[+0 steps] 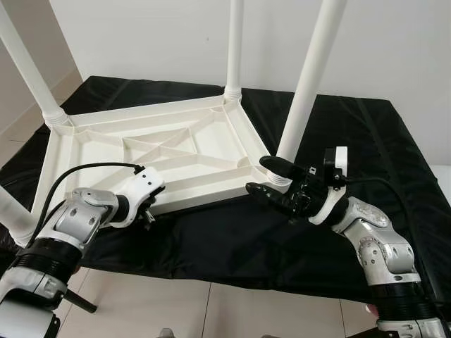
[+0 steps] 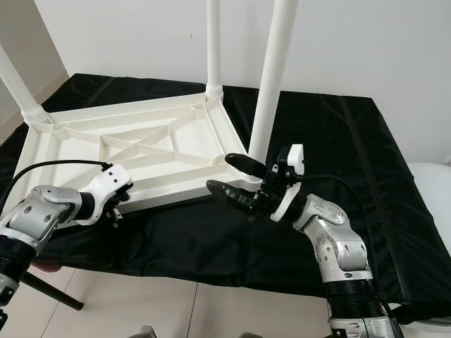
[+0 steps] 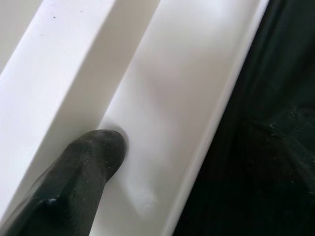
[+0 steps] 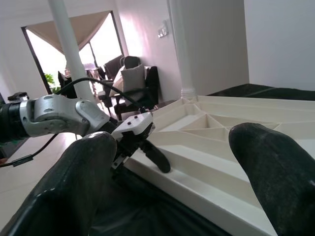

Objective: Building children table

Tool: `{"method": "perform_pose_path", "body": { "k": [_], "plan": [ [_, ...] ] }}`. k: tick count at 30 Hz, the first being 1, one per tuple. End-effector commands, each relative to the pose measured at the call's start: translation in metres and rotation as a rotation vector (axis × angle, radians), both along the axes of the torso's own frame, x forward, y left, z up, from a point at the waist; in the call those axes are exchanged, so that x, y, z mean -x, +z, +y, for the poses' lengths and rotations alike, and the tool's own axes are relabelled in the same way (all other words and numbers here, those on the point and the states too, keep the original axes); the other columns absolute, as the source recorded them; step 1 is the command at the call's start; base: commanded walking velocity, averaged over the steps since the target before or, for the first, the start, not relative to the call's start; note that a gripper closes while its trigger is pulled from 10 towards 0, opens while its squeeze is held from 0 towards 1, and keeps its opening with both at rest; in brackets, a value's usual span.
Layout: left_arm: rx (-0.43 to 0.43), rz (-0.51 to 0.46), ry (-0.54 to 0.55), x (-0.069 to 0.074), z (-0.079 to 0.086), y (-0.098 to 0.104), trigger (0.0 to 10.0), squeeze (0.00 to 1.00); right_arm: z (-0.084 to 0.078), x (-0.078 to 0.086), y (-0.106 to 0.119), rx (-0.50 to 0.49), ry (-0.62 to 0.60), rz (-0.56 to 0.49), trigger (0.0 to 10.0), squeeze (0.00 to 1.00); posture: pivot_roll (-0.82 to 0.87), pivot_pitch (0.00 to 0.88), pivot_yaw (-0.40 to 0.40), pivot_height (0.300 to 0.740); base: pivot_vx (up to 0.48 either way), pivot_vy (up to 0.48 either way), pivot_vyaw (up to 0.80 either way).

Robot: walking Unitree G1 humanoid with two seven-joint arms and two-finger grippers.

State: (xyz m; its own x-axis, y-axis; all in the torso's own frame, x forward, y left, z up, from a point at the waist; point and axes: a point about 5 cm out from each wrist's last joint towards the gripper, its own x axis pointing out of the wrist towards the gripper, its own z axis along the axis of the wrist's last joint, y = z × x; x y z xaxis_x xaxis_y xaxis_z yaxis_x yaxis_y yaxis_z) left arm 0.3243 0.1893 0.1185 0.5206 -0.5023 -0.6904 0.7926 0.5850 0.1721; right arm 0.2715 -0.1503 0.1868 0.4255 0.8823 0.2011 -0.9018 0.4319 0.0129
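Right end effector (image 1: 266,177) is sitting with its two black fingers spread apart and gripping nothing, just beside the near right corner of the upturned tabletop (image 1: 151,151), close to the base of the near right leg (image 1: 310,81). I am reading the left end effector (image 1: 149,211) as pressing against the near edge of that tabletop; its wrist camera is showing one black fingertip (image 3: 101,147) lying in the white channel along the rim, but I cannot tell whether that end effector is open or closed.

The children's table is lying upside down on a surface draped in black cloth (image 1: 366,134), ribbed underside facing up. I am counting legs standing in the sockets: one at the far left corner (image 1: 28,70), one at the far right corner (image 1: 235,46), and the near right one. A fourth white leg (image 1: 14,211) is showing at the near left, though I cannot see its socket clearly.

Judging from this, the build is looking nearly finished. What I am taking as left is checking that each leg is seated firmly and then turning the table onto its feet.
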Motion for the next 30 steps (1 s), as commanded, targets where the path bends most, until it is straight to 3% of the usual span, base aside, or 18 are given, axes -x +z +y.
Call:
{"method": "perform_pose_path", "body": {
  "k": [1, 3, 10, 13, 15, 16, 19, 22, 30],
  "plan": [
    [-0.154, 0.010, 0.140, 0.001, 0.026, -0.021, 10.0, 0.00, 0.003, 0.004, -0.001, 0.005, 0.030, 0.012, 10.0, 0.00, -0.02, 0.049, 0.036, 0.740, 0.000, 0.000, 0.00],
    [-0.184, -0.010, 0.144, -0.006, 0.031, -0.019, 10.0, 0.00, 0.005, 0.007, -0.002, 0.011, 0.048, 0.023, 10.0, 0.00, -0.02, 0.044, 0.036, 0.740, 0.000, 0.000, 0.00],
    [-0.158, -0.065, 0.146, -0.016, 0.029, -0.009, 10.0, 0.00, 0.006, 0.006, -0.003, 0.015, 0.048, 0.029, 10.0, 0.00, -0.02, 0.030, 0.026, 0.740, 0.000, 0.000, 0.00],
    [-0.036, -0.116, 0.098, -0.020, 0.017, 0.010, 10.0, 0.00, 0.006, 0.003, -0.005, 0.012, 0.032, 0.045, 10.0, 0.00, -0.01, 0.015, 0.013, 0.740, 0.000, 0.000, 0.00],
    [0.063, -0.137, 0.023, -0.015, 0.005, 0.023, 10.0, 0.00, 0.007, 0.000, -0.006, 0.013, 0.026, 0.053, 10.0, 0.00, 0.00, 0.006, 0.005, 0.740, 0.000, 0.000, 0.00],
    [0.063, -0.137, 0.023, -0.015, 0.005, 0.023, 10.0, 0.00, 0.007, 0.000, -0.006, 0.013, 0.026, 0.053, 10.0, 0.00, 0.00, 0.006, 0.005, 0.740, 0.000, 0.000, 0.00],
    [0.226, -0.146, -0.015, -0.010, -0.007, 0.040, 10.0, 0.00, 0.008, -0.007, -0.009, 0.009, 0.013, 0.070, 10.0, 0.00, 0.02, 0.000, -0.008, 0.740, 0.000, 0.000, 0.00],
    [0.336, -0.149, -0.077, 0.000, -0.017, 0.050, 10.0, 0.00, 0.011, -0.017, -0.012, 0.006, -0.020, 0.088, 10.0, 0.00, 0.04, 0.000, -0.022, 0.740, 0.000, 0.000, 0.00],
    [0.439, -0.177, -0.141, 0.006, -0.029, 0.072, 10.0, 0.00, 0.016, -0.029, -0.015, 0.015, -0.038, 0.125, 10.0, 0.00, 0.06, 0.000, -0.047, 0.740, 0.000, 0.000, 0.00]
  ]
}}
